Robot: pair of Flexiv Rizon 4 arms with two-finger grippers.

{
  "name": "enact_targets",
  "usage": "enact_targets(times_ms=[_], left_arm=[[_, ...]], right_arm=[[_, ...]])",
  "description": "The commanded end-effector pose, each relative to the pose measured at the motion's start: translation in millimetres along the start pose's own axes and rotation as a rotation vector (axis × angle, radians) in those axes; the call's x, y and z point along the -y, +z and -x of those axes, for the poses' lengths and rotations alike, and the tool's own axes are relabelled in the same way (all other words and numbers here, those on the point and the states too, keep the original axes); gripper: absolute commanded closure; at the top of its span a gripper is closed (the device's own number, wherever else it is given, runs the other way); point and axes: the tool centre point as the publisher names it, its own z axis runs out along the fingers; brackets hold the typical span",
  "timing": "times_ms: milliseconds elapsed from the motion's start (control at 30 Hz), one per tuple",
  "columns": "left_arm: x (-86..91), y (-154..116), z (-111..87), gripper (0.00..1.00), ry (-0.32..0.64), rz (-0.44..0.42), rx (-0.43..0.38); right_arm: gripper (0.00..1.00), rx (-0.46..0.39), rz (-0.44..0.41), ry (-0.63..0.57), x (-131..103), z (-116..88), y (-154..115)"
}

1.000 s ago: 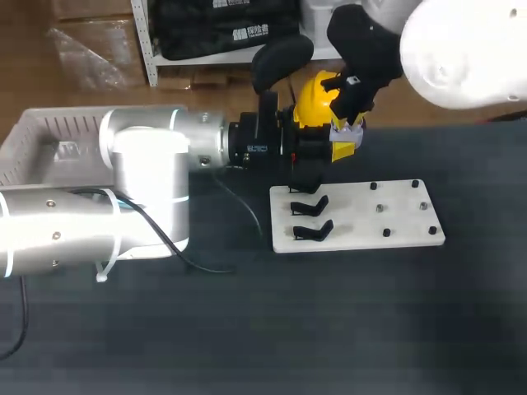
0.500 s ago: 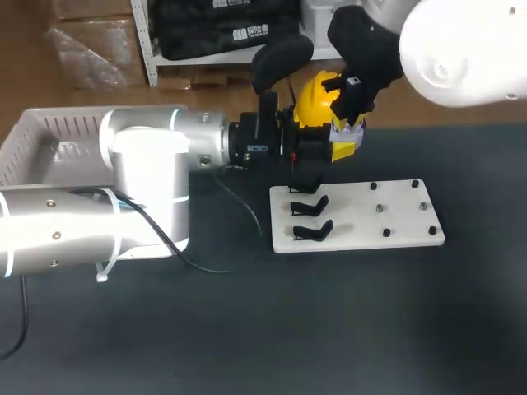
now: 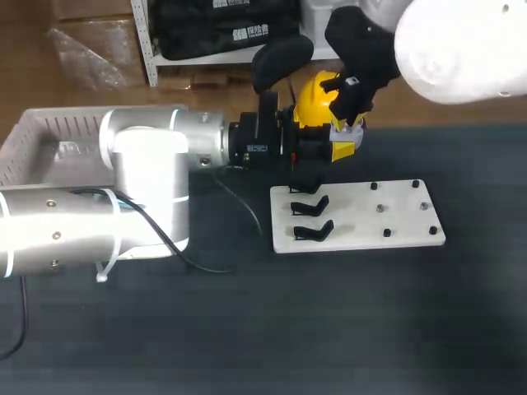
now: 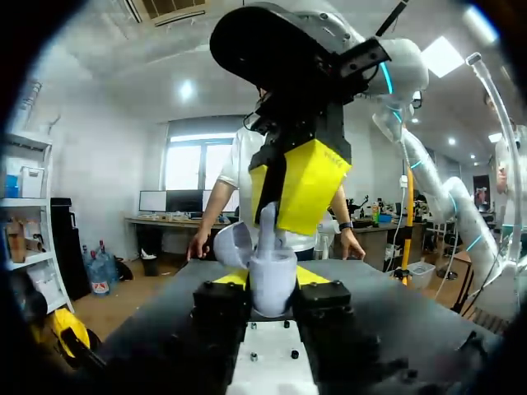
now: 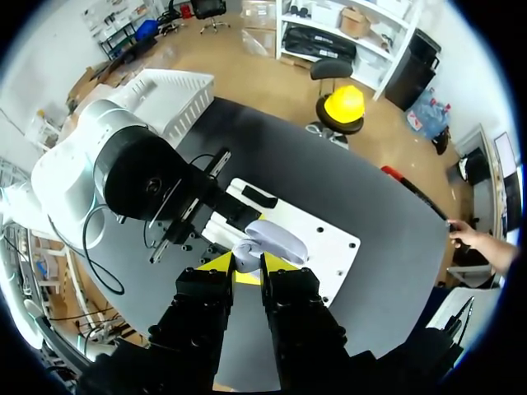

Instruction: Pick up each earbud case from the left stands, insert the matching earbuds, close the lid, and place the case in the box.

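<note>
A lavender earbud case (image 4: 272, 284) with its lid (image 4: 234, 244) open sits upright between the yellow tips of my left gripper (image 4: 272, 290), which is shut on it. The case (image 3: 346, 129) hangs just beyond the far edge of the white stand board (image 3: 403, 226). From above, my right gripper (image 4: 290, 197) points down onto the case, shut on a pale earbud (image 4: 267, 224) whose lower end is in the case. In the right wrist view the earbud (image 5: 244, 254) shows between the tips of that gripper (image 5: 247, 265), with the lid (image 5: 278, 239) beside them.
Three black stands (image 3: 311, 204) on the board's left half hold nothing, and small black pegs (image 3: 380, 208) dot its right half. A white basket (image 3: 33, 136) sits at the table's far left, behind my left arm. Dark tabletop spreads in front of the board.
</note>
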Motion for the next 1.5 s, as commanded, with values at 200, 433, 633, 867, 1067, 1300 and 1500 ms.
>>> enact_targets(times_ms=[200, 433, 633, 867, 1067, 1300, 1500], left_arm=[[0.2, -0.2, -0.2, 1.00, 0.000, 0.000, 0.001], [0.2, -0.2, -0.2, 1.00, 0.000, 0.000, 0.001], [0.2, -0.2, -0.2, 1.00, 0.000, 0.000, 0.001], [0.2, -0.2, -0.2, 1.00, 0.000, 0.000, 0.001], [0.2, -0.2, -0.2, 1.00, 0.000, 0.000, 0.001], [0.2, -0.2, -0.2, 1.00, 0.000, 0.000, 0.001], [0.2, -0.2, -0.2, 1.00, 0.000, 0.000, 0.001]], right_arm=[[1.00, -0.017, 0.000, -0.009, 1.6, 3.7, 2.7], [1.00, -0.028, -0.001, -0.009, 1.4, 2.4, 6.9], [1.00, -0.036, -0.010, -0.012, 1.7, 1.8, 8.7], [1.00, -0.039, -0.027, -0.013, 2.0, 0.4, 8.7], [1.00, -0.046, -0.065, -0.025, -1.2, 0.6, 7.4], [1.00, -0.053, -0.068, -0.022, -0.6, 0.4, 10.3], [0.94, -0.049, -0.066, -0.016, 0.5, -1.0, 9.3]])
